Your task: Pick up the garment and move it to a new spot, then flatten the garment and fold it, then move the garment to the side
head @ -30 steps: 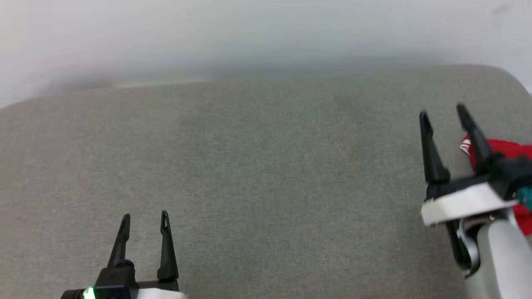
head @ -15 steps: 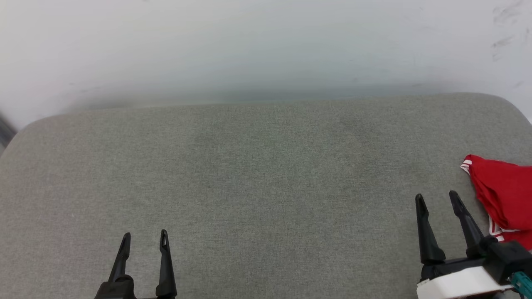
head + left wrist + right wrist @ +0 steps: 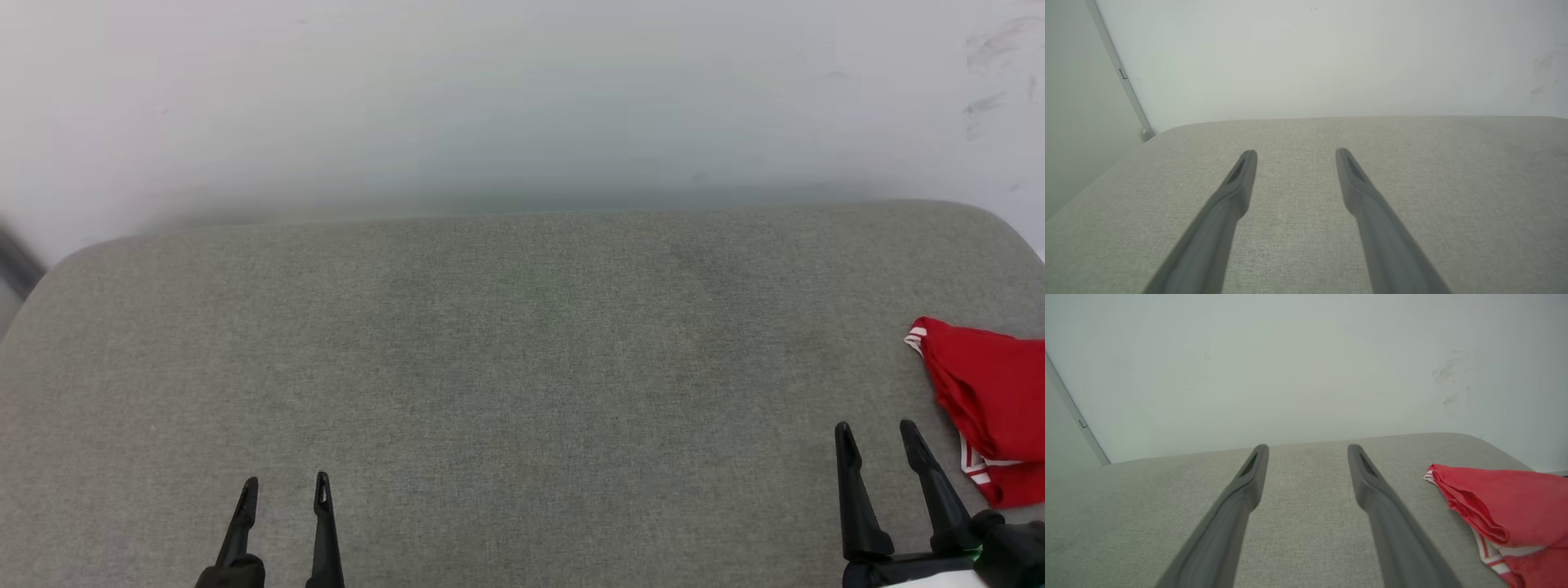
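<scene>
- Head view: grey fabric pad (image 3: 522,367) across most of the frame, pale wall (image 3: 490,98) behind it.
- Far right of the pad: shirt (image 3: 992,400), red, lying folded in a compact bundle. Red-and-white striped trim at its far tip and near edge. Cut off by the frame edge.
- Lower left: left gripper (image 3: 286,480), pointing up the frame, spread apart, nothing between the tips, bare pad beneath.
- Lower right: right gripper (image 3: 875,426), likewise spread apart and empty, just beside the shirt but apart from it.
- Left wrist view: two dark fingers (image 3: 1229,196) wide apart over bare grey pad, gripping nothing. Thin grey strip (image 3: 1122,75) slanting down the wall toward the pad's far left corner.
- Right wrist view: both fingers parted wide and empty over the pad. Shirt to their right, near the pad's rounded far corner, lying on the fabric in layered red folds, with a white striped edge toward the bottom. No contact with either finger.
- Same view: faint dark scuffs (image 3: 1449,384) on the wall above the shirt.
</scene>
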